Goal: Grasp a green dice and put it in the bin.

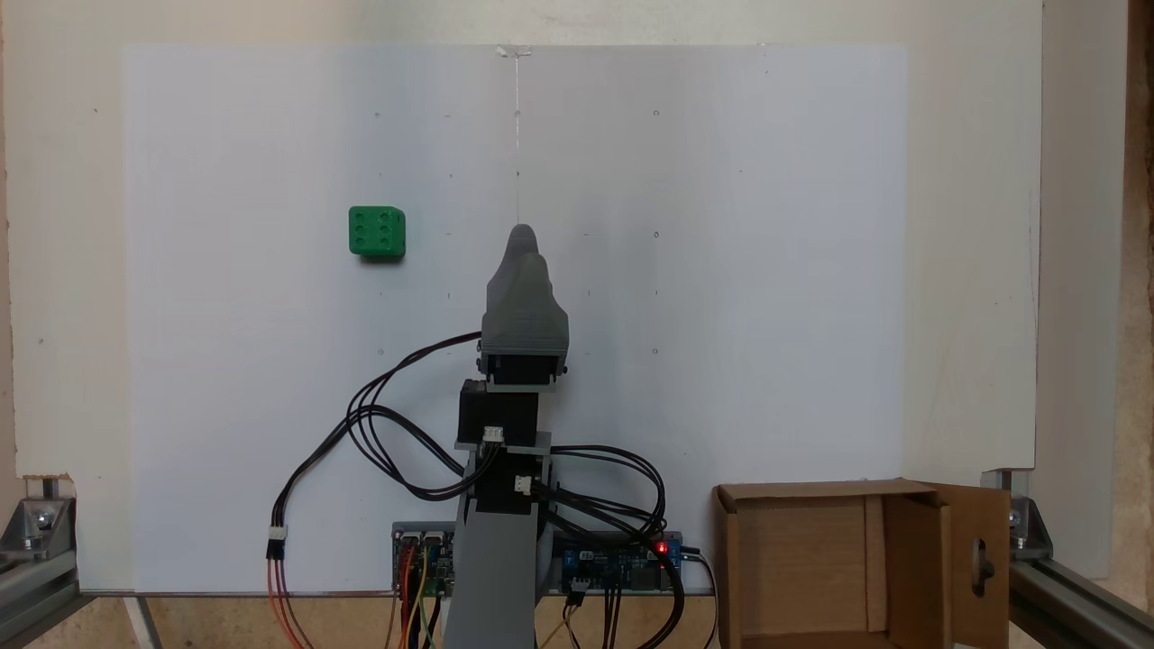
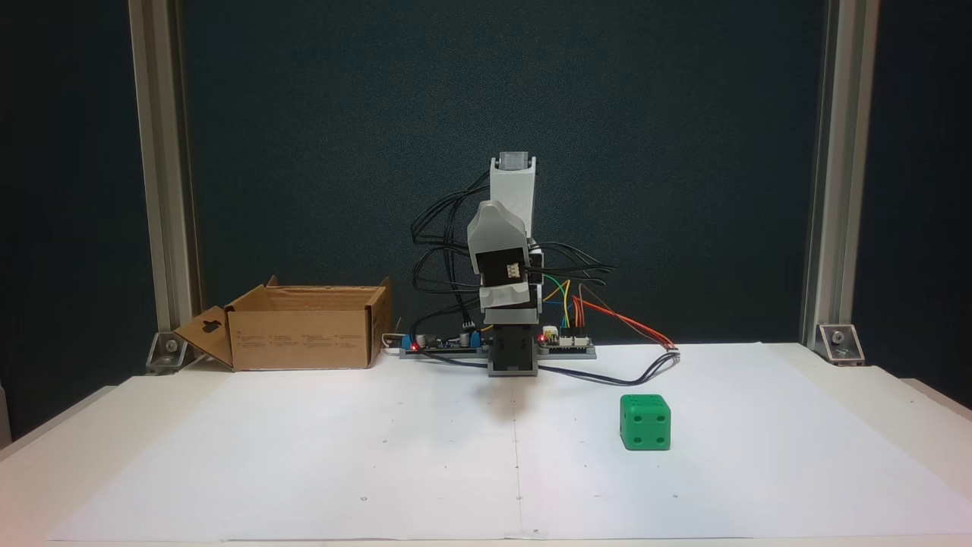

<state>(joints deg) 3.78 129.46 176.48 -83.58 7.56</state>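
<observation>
- The green dice point(image 1: 377, 232) sits on the white paper sheet point(image 1: 721, 270), free of any contact; in the top-down fixed view it lies at about ten o'clock from the gripper, its six-pip face turned up.
- In the front-facing fixed view the green dice point(image 2: 645, 422) stands at roughly four o'clock from the arm's base, showing a four-pip face toward the camera.
- The gripper point(image 1: 523, 236) points toward twelve o'clock in the top-down view, well apart from the dice and holding nothing — its jaws lie one over the other, so I cannot tell whether the fingers are spread or pressed together.
- From the front the gripper point(image 2: 507, 304) is held up about level, pointing out toward the camera, and its tips are not clear there either.
- The bin point(image 1: 920, 577) stands open at about four o'clock from the gripper in the top-down view, its holed flap swung outward.
- In the front view the bin point(image 2: 304, 338) rests at nine o'clock from the base, on the paper's far corner.
- Black cables point(image 1: 397, 424) loop out from the arm — toward the circuit boards point(image 1: 622, 561) at its foot.
</observation>
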